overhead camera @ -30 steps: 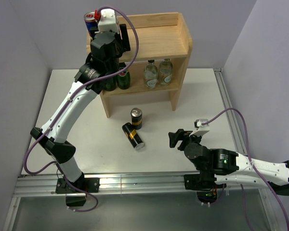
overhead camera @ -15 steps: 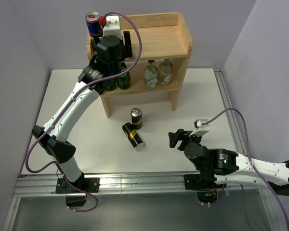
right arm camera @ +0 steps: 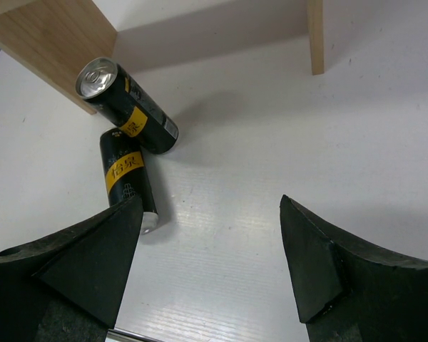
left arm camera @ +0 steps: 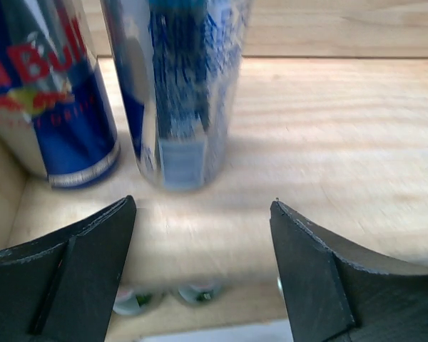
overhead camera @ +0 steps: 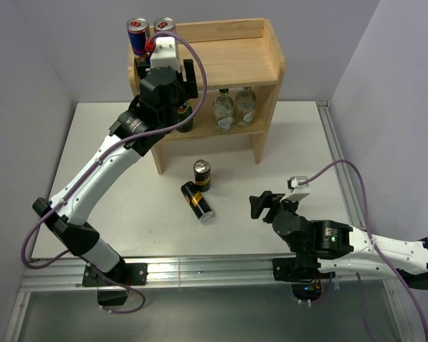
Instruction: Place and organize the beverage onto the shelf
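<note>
Two blue-and-silver cans [overhead camera: 137, 35] [overhead camera: 163, 27] stand side by side at the back left of the wooden shelf's top board [overhead camera: 235, 53]. My left gripper [overhead camera: 162, 53] is open and empty just in front of them. In the left wrist view the cans [left arm camera: 46, 107] [left arm camera: 178, 92] stand upright beyond my open left gripper [left arm camera: 203, 206]. Two clear glass bottles [overhead camera: 223, 108] [overhead camera: 245, 105] stand on the lower tier. One black-and-gold can [overhead camera: 202, 174] stands on the table and another [overhead camera: 197, 201] lies beside it. My right gripper [overhead camera: 260, 205] is open and empty, to the right of them. The right wrist view shows both cans [right arm camera: 125, 107] [right arm camera: 128, 182] ahead and to the left of the right gripper [right arm camera: 210, 203].
Two green bottles [overhead camera: 183, 115] stand at the left of the lower tier, partly hidden by my left arm. The shelf's side panels [right arm camera: 50, 32] [right arm camera: 314, 35] rest on the white table [overhead camera: 299, 142]. A metal rail [overhead camera: 200, 271] runs along the near edge.
My left gripper has drawn back from the shelf's back left corner. The second blue-and-silver can now stands uncovered beside the first. The right arm has not moved.
</note>
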### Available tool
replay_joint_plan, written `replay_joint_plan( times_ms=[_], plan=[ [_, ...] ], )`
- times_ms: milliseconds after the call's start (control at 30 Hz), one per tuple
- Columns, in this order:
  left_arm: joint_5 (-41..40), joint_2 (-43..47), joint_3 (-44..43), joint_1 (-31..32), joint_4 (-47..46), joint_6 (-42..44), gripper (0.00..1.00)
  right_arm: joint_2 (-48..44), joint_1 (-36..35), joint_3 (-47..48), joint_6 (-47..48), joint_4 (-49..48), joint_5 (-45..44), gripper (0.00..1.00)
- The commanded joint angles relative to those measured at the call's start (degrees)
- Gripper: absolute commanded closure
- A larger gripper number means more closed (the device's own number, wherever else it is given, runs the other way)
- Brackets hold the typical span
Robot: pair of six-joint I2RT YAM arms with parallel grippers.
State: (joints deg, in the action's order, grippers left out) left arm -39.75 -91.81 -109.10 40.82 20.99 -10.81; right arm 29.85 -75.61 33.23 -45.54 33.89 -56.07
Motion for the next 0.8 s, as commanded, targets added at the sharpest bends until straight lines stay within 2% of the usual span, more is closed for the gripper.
replay_joint_plan(
  times_ms=[0, 200, 333, 433, 533, 667, 767],
  plan=[
    [-2.17, 4.08, 2.74, 2.07, 1.07, -2.37, 0.17, 0.48, -0.15, -0.27, -0.17, -1.37, -1.58, 0.16],
    [-5.60, 9.97, 9.24, 6.64, 2.91, -5.62, 0.17, 0.92, -0.15, -0.10, -0.52, -1.19, -1.93, 0.16],
    [-5.52, 16.12, 17.92, 10.23, 7.47, -11.59, 0.16, 1.53, -0.15, -0.01, -0.08, -1.54, -1.67, 0.16],
    [-3.50, 20.61, 25.24, 13.84, 10.37, -17.56, 0.09, 2.23, -0.15, -0.01, 0.80, -2.42, -0.97, 0.16],
    [-1.57, 21.76, 29.89, 18.05, 17.22, -25.99, 0.01, 3.55, -0.15, 0.60, 1.16, -2.25, -1.05, 0.16],
    [0.89, 20.01, 33.68, 22.28, 25.58, -38.90, 0.01, 4.78, -0.15, 1.22, 0.01, -1.28, -1.84, 0.16],
    [4.75, 19.65, 35.71, 23.60, 28.92, -44.64, 0.01, 4.61, -0.15, 1.31, -0.78, -0.49, -2.11, 0.16]
  ],
)
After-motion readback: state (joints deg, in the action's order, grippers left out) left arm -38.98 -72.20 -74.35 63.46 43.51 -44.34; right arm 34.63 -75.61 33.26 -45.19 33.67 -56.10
